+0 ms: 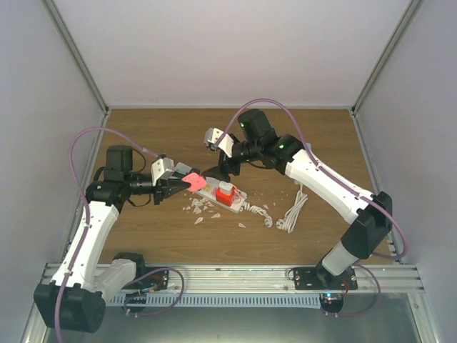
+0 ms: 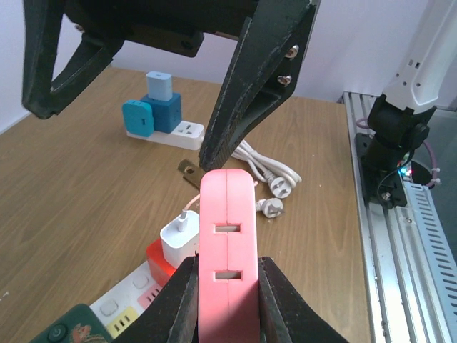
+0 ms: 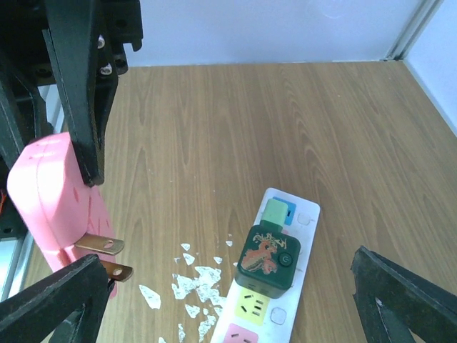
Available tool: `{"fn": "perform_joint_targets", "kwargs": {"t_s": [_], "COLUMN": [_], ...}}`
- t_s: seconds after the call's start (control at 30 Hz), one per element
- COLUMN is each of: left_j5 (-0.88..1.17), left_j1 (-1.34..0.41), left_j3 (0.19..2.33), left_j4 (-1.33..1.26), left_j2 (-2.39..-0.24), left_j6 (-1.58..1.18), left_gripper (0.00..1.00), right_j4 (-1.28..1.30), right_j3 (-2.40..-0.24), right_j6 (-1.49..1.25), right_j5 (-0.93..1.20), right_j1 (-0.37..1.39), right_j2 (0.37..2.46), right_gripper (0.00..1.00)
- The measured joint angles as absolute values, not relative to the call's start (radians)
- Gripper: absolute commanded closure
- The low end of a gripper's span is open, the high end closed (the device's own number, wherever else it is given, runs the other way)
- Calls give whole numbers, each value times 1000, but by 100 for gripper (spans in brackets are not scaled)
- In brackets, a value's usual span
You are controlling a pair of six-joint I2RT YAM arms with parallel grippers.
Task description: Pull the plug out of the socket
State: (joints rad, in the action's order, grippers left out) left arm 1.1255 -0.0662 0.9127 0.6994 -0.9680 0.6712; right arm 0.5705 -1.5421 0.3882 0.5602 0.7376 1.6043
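The pink plug [image 1: 194,181] [image 2: 227,264] [image 3: 50,200] is off the socket, in the air, its two brass prongs [image 3: 100,246] bare. My left gripper [image 1: 182,183] [image 2: 227,293] is shut on the plug's sides. The socket is a white power strip [image 1: 208,190] [image 3: 308,213] [image 2: 118,304] lying flat. It carries a red adapter [image 1: 226,193] [image 2: 156,259] with a white charger [image 2: 180,239], plus a dark green cube [image 3: 270,257]. Above the strip, just past the plug, my right gripper [image 1: 221,171] [image 3: 228,307] hangs open with nothing between its fingers [image 2: 250,93].
White flakes [image 1: 200,209] [image 3: 200,279] lie scattered beside the strip. Loose white cables with plugs [image 1: 289,214] [image 2: 271,179] lie to its right. A second strip with blue cubes [image 2: 161,114] shows in the left wrist view. Grey walls enclose the wooden table [image 1: 178,136].
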Motion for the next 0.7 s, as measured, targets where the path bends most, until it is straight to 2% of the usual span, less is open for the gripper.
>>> {"fn": "perform_joint_targets", "kwargs": {"t_s": [0.27, 0.7], "left_j5": [1147, 1271], "left_j1": [-103, -129], "left_j3": [913, 934], "left_j4": [698, 740], "left_j2": [-948, -937], "left_j6": [651, 657], "left_gripper": [99, 99], "right_j4": [584, 679], "right_j3": [-1543, -1565], "right_j6": [410, 545], "right_j5": [616, 831], "right_j1": [752, 742], "right_j2": [1605, 1610], "right_gripper": [7, 7]}}
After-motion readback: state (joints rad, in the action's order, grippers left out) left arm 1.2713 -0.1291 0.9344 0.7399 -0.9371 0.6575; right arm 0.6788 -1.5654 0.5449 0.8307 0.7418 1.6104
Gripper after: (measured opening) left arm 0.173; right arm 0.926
